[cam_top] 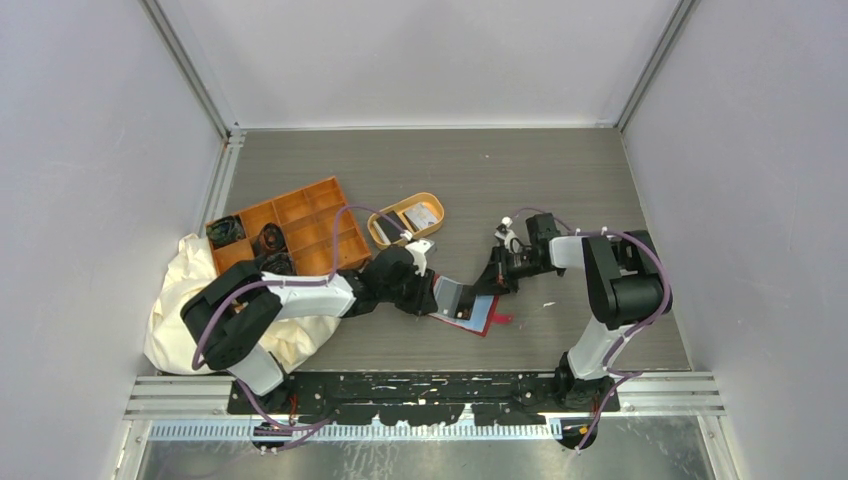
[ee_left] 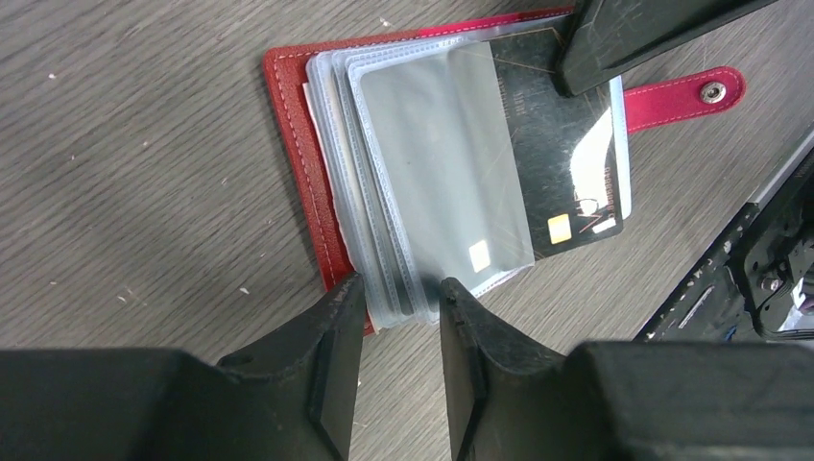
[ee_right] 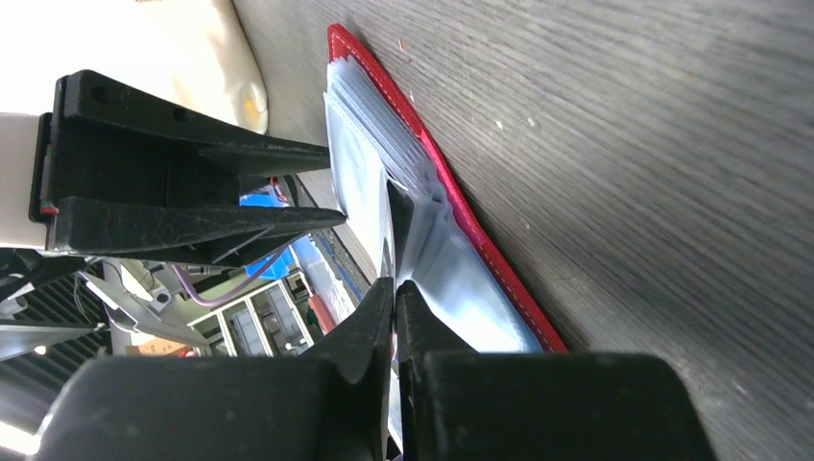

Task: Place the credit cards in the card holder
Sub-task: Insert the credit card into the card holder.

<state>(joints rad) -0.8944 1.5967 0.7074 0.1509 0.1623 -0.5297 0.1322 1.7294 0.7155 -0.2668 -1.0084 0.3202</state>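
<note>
The red card holder [ee_left: 293,144] lies open on the table, its clear sleeves fanned and its snap tab [ee_left: 686,96] pointing away. A dark credit card [ee_left: 566,163] sits partly inside one sleeve. My right gripper [ee_right: 394,283] is shut on that card's outer edge. One of its fingers [ee_left: 624,38] crosses the card's top in the left wrist view. My left gripper [ee_left: 401,288] is part open by the bundle of sleeves at its near corner. From above, the left gripper [cam_top: 437,297] and the right gripper [cam_top: 497,283] meet over the card holder [cam_top: 480,318]. A pale card [cam_top: 423,215] lies in the oval dish.
The oval tan dish [cam_top: 378,232] stands behind the left gripper. An orange compartment tray [cam_top: 300,215] with dark items is at the back left. A white cloth bag [cam_top: 180,300] lies under the left arm. Metal rails run along the near edge.
</note>
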